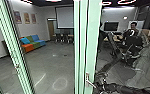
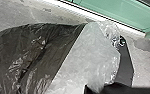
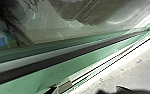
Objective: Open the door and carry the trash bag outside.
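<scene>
1 dark, shiny plastic trash bag [image 2: 38,57] with a translucent section was above the grey floor [image 2: 146,58], its plastic clenched in the left gripper [image 2: 96,87]. Near the silver lever handle [image 1: 87,78] on the pale green metal frame [image 1: 91,45] was the right gripper [image 1: 99,86]; whether open or closed, I couldn't tell.

Black, bulky robot arm [image 1: 126,88] beside the silver door handle [image 1: 88,80], uneven dark outline, flat dark-grey plate [image 2: 126,62] with angled edges, round dark corner fitting [image 2: 122,41]
</scene>
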Tool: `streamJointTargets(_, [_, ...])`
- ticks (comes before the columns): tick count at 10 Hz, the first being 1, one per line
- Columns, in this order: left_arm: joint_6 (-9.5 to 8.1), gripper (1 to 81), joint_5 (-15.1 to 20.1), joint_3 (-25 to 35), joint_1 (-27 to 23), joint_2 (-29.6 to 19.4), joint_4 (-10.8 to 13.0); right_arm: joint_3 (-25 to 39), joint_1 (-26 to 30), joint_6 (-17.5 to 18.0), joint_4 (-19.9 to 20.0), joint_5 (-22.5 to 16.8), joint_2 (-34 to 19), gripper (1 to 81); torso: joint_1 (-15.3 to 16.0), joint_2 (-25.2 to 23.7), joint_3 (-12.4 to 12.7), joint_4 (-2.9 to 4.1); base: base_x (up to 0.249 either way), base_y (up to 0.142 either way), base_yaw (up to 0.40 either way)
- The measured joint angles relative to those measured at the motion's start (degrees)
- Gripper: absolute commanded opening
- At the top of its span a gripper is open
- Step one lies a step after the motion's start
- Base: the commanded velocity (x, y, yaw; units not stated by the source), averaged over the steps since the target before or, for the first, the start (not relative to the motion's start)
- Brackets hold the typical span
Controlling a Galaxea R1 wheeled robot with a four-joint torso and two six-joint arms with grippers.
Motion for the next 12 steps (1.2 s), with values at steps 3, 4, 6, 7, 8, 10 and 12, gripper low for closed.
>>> streamJointTargets(3, [0.00, 1.0, 0.1, 0.0, 0.0, 0.0, 0.0, 1.9, -3.1, -0.8, -1.2, 8.5, -0.6, 81.1, 0.0, 0.0, 0.0, 0.00, 0.000, 0.000, 0.000])
streamJointTargets(4, [0.00, 1.0, 0.1, 0.0, 0.0, 0.0, 0.0, 2.0, -3.2, -0.8, -1.2, 9.1, -0.6, 81.1, 0.0, 0.0, 0.0, 0.00, 0.000, 0.000, 0.000])
streamJointTargets(6, [0.00, 1.0, 0.1, 0.0, 0.0, 0.0, 0.0, 2.0, -3.3, -0.8, -1.3, 9.2, -0.6, 81.1, 0.0, 0.0, 0.0, 0.00, 0.000, 0.000, 0.000])
streamJointTargets(7, [0.00, 1.0, 0.2, 0.0, 0.0, 0.0, 0.0, 1.8, -3.4, -0.9, -1.3, 9.8, -0.5, 81.1, 0.0, 0.0, 0.0, 0.00, 0.000, 0.000, 0.000])
streamJointTargets(8, [0.00, 1.0, 0.2, 0.0, 0.0, 0.0, 0.0, 1.3, -3.7, -0.9, -1.3, 10.4, -0.3, 81.1, 0.0, 0.0, 0.0, 0.00, 0.000, 0.000, 0.000])
streamJointTargets(10, [0.00, 1.0, 0.3, 0.0, 0.0, 0.0, 0.0, -0.8, -4.4, -1.2, -1.2, 12.0, 1.0, 81.1, 0.0, 0.0, 0.0, 0.00, 0.000, 0.000, 0.000])
streamJointTargets(12, [0.00, 1.0, 0.4, 0.0, 0.0, -0.3, 0.0, -3.5, -5.1, -3.0, -0.8, 13.2, 2.8, 81.1, 0.0, 0.0, 0.1, 0.00, 0.000, 0.000, 0.000])
